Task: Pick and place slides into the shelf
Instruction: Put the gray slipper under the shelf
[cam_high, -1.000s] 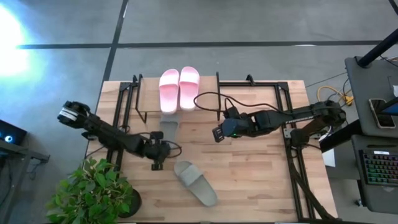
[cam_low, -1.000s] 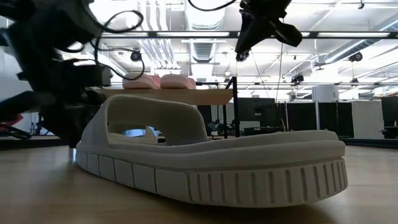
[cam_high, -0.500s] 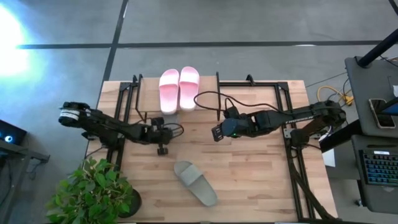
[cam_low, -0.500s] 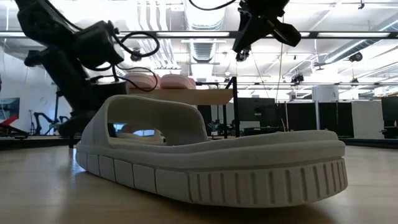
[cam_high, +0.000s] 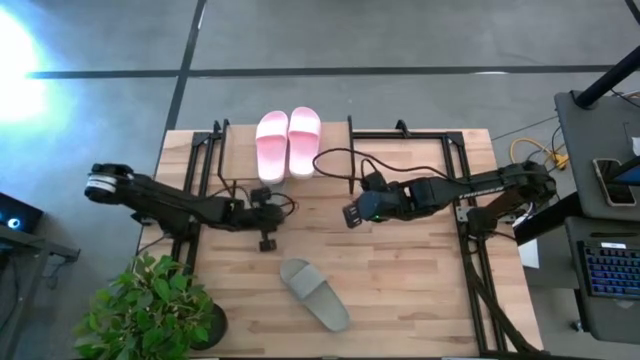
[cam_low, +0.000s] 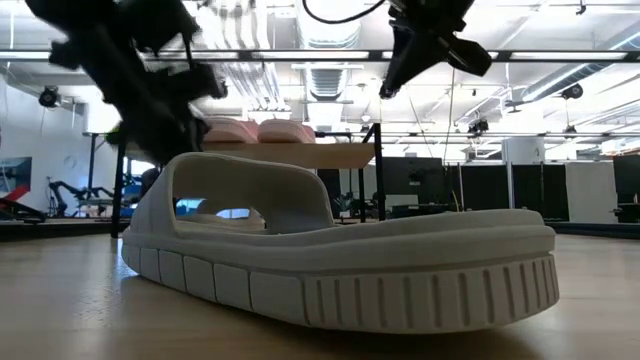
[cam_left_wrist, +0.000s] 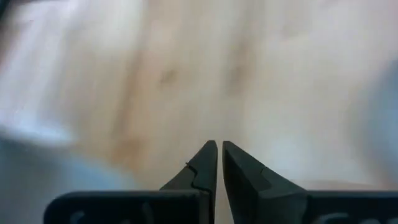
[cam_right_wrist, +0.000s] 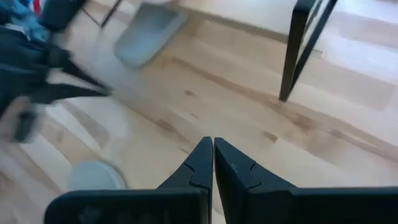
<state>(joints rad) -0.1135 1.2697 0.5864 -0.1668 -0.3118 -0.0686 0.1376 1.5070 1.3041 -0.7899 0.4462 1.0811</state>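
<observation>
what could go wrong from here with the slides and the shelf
The left gripper hovers shut and empty near the shelf, whose lower tier holds a grey-green slide jutting out; a careless sweep might knock it. The other grey-green slide lies angled near the table's front edge, so a poor grasp may push it off. Cables loop by the pink slides and might snag.

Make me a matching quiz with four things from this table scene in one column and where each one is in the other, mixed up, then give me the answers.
Things:
1. pink slides
2. grey-green slide
3. left gripper
4. potted plant

Places:
A. at the table's near left corner
B. lying on the tabletop, near the front edge
C. side by side on top of the shelf
D. over the table, between the shelf and the loose slide

Pairs: 1-C, 2-B, 3-D, 4-A
</observation>
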